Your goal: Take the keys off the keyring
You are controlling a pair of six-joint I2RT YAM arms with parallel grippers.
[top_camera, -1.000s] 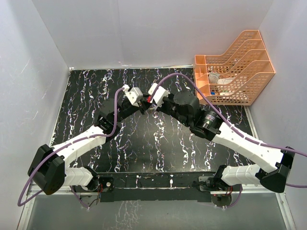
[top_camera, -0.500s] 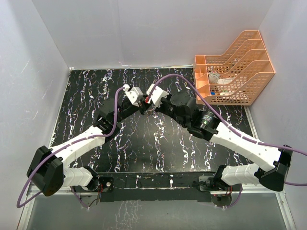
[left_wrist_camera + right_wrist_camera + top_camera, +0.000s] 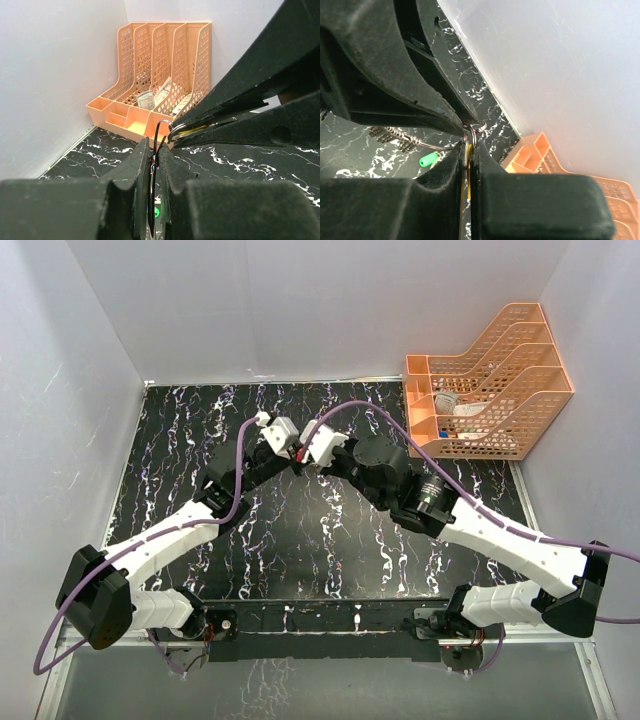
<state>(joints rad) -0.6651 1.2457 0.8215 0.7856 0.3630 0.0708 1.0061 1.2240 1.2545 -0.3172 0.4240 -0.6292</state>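
Seen from above, two white-and-black robot arms reach across a black table (image 3: pixel 300 550) veined with white, and their tips meet in the air over its far middle. White walls close in the table. A peach-orange file rack (image 3: pixel 490 380) stands at the far right corner with a few papers in its slots.

The left gripper (image 3: pixel 152 150) is closed, and its two dark fingers pinch the thin silvery wire of the keyring (image 3: pixel 162 131). The ring's loop rises just above those fingertips, held clear of the table.

The right gripper (image 3: pixel 469 147) comes in from the opposite side and is also closed. A yellow key (image 3: pixel 468 167) shows as a narrow strip clamped between its fingers. Its tips touch the ring's loop, nose to nose with the left gripper's tips.

A green key (image 3: pixel 428 159) hangs below the ring. It is free of both grippers and looks small against the fingers. Beside it, in the right wrist view, dull grey keys (image 3: pixel 395 135) with toothed edges trail from the wire under the left gripper. All the keys in view are on the ring, and none lies on the table.
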